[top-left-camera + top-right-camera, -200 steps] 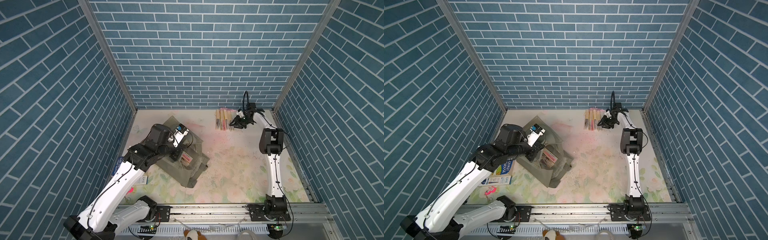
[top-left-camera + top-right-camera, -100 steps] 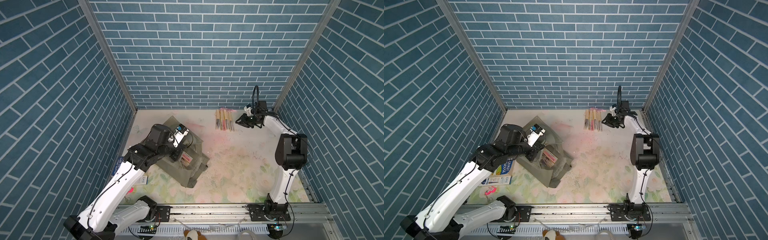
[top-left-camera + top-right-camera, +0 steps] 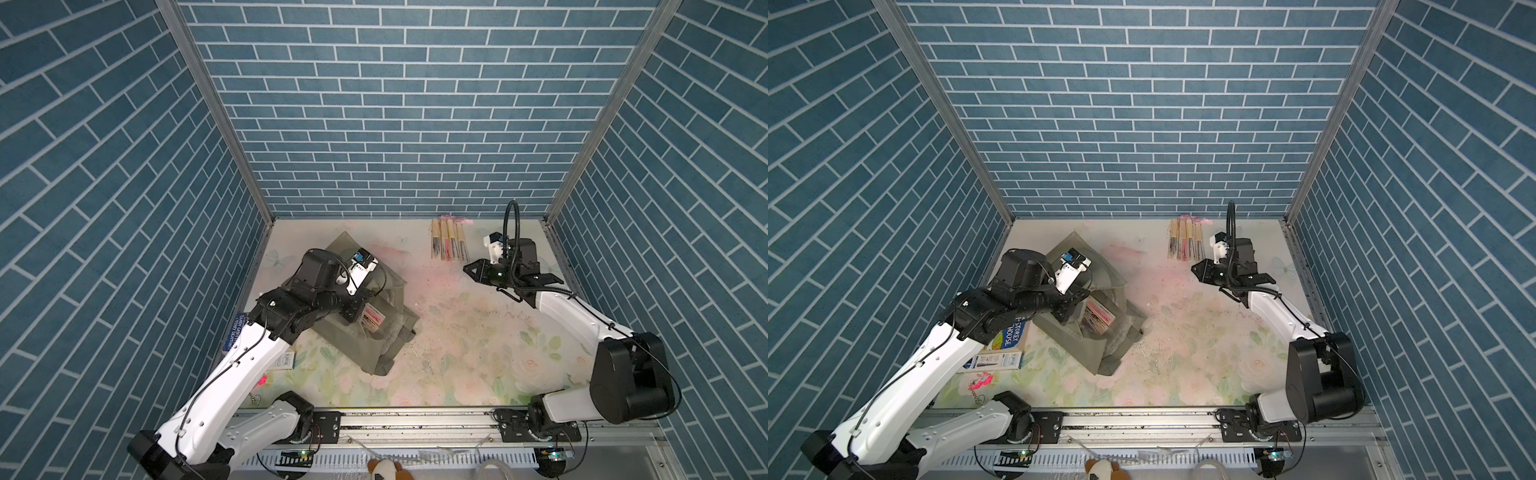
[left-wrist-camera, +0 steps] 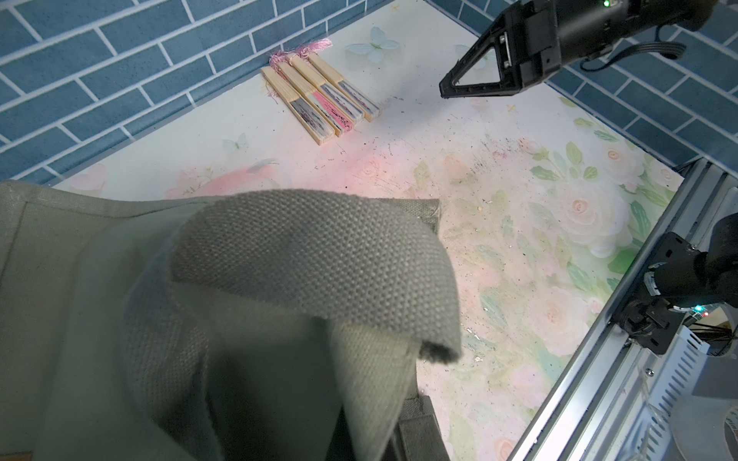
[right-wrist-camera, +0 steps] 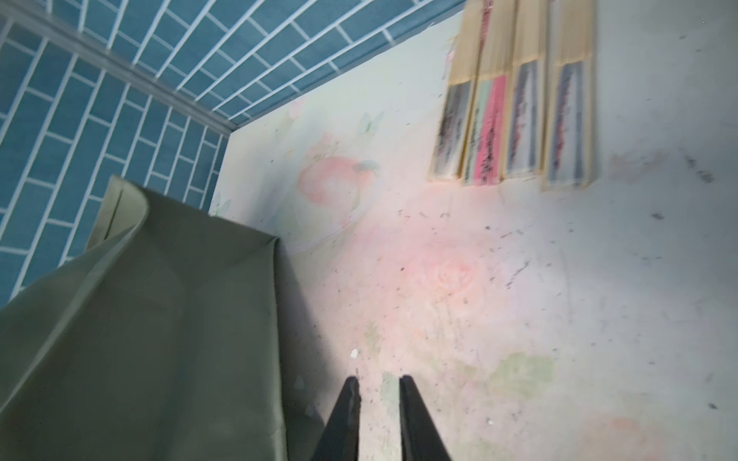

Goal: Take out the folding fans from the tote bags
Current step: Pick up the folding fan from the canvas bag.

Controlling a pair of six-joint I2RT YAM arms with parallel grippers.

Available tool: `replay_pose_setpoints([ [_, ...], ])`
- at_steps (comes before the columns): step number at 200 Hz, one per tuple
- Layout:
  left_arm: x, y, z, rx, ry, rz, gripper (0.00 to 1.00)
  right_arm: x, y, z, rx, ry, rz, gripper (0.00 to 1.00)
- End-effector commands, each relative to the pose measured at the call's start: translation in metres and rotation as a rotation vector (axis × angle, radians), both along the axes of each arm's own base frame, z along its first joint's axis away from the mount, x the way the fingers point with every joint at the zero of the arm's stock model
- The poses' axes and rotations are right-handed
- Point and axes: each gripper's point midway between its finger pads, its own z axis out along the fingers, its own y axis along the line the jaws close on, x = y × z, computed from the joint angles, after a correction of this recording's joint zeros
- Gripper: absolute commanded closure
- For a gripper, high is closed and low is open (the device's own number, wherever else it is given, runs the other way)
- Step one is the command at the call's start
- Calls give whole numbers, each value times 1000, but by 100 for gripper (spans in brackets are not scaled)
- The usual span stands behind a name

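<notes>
left claw (image 3: 355, 311) pinched on tote (image 3: 365, 353) | right claw (image 5: 377, 381) narrowly parted, empty

- The left arm (image 3: 249, 357) bends over the tote bag (image 3: 365, 349), and the left gripper (image 3: 356, 309) sits closed at the bag's mouth.
- The right arm (image 3: 569, 316) stretches raised above the table, well apart from the bag. The right gripper (image 5: 379, 381) points towards it, jaws narrowly parted and empty.

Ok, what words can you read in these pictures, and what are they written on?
"STOREY" and "HOUSE": on the blue book, half hidden under the left arm; the rest is covered.
Blue and white card beside the book: print too small to read.
Folding fans and tote bag: no words that I can make out.
</notes>
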Motion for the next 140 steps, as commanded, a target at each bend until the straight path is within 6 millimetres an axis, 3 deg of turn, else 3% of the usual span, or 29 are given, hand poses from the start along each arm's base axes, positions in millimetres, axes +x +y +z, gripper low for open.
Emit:
replay_pose_setpoints([
  [1, 3, 5, -4, 17, -7, 26, 100, -29, 11, 11, 9, -57, 42, 80],
  [29, 2, 4, -5, 18, -8, 22, 100, -82, 26, -2, 15, -70, 120, 80],
  [68, 2, 5, -5, 25, -21, 15, 100, -132, 54, -17, 66, -96, 237, 81],
  [116, 3, 5, -5, 24, -25, 16, 100, -165, 100, -35, -3, -219, 428, 90],
  [140, 2, 6, -4, 21, -34, 19, 100, -172, 122, -45, -57, -279, 508, 93],
])
